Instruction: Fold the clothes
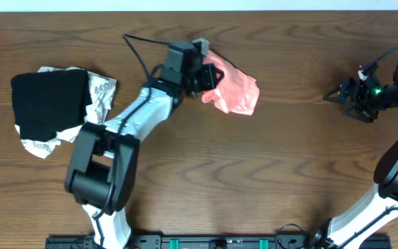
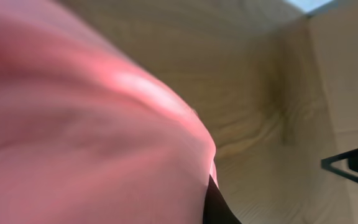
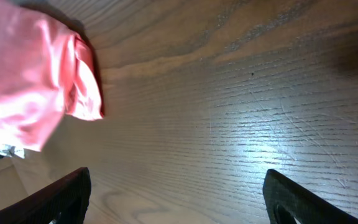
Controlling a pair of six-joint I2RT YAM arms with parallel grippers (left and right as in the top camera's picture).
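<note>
1. Landmark: a black folded garment [image 1: 50, 104] lies at one end of the dark brown wooden table [image 1: 254, 173], on top of a crumpled white cloth with grey pattern [image 1: 103, 88] that shows past its edges.
2. Task item: a salmon-pink soft fabric T-shirt [image 1: 235, 90] sits as a crumpled bundle, not laid flat, well apart from the black folded garment and towards the table's middle.
3. Orientation: in the overhead view the bundle's long axis runs diagonally. Its end nearer the black folded garment sits towards the table's back edge. Its far end points away from that garment and towards the front edge. Which end is collar or hem cannot be told.
4. Left gripper [image 1: 209, 75]: it is at the end of the T-shirt nearer the black folded garment, with its dark fingers pinching the fabric. In the left wrist view the pink cloth [image 2: 86, 124] fills most of the frame, blurred and close to the lens.
5. Right gripper [image 1: 340, 100]: it sits far beyond the T-shirt on the side away from the black folded garment and touches nothing. In the right wrist view its fingers [image 3: 64, 196] are spread wide over bare wood. The T-shirt [image 3: 30, 81] shows in the upper corner, well clear of them.
</note>
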